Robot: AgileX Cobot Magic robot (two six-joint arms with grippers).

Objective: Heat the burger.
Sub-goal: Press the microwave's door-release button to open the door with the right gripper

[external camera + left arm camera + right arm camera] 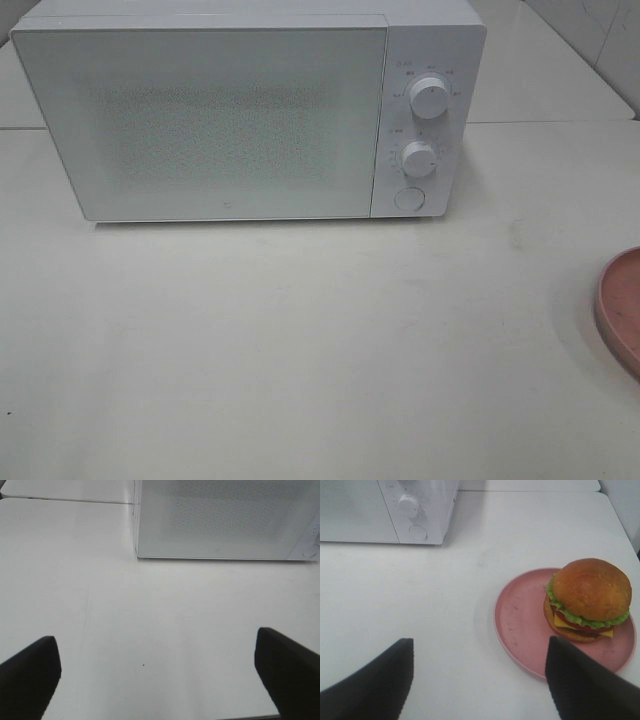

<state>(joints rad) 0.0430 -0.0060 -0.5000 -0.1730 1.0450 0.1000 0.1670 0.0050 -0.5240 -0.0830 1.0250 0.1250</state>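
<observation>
The burger (587,597), a glossy brown bun with green lettuce, cheese and tomato, sits on a round pink plate (520,625). Only the plate's edge (620,305) shows at the right border of the exterior high view; the burger itself is outside that view. My right gripper (479,680) hovers open over the table, short of the plate, with nothing between its fingers. A white microwave (245,110) stands at the back with its door closed. My left gripper (157,672) is open over bare table in front of the microwave (225,520). Neither arm shows in the exterior high view.
The microwave has two knobs (428,100) and a round button (408,198) on its right panel; the panel also shows in the right wrist view (412,510). A seam between table sections (560,122) runs behind the microwave. The white table (300,350) stretches in front.
</observation>
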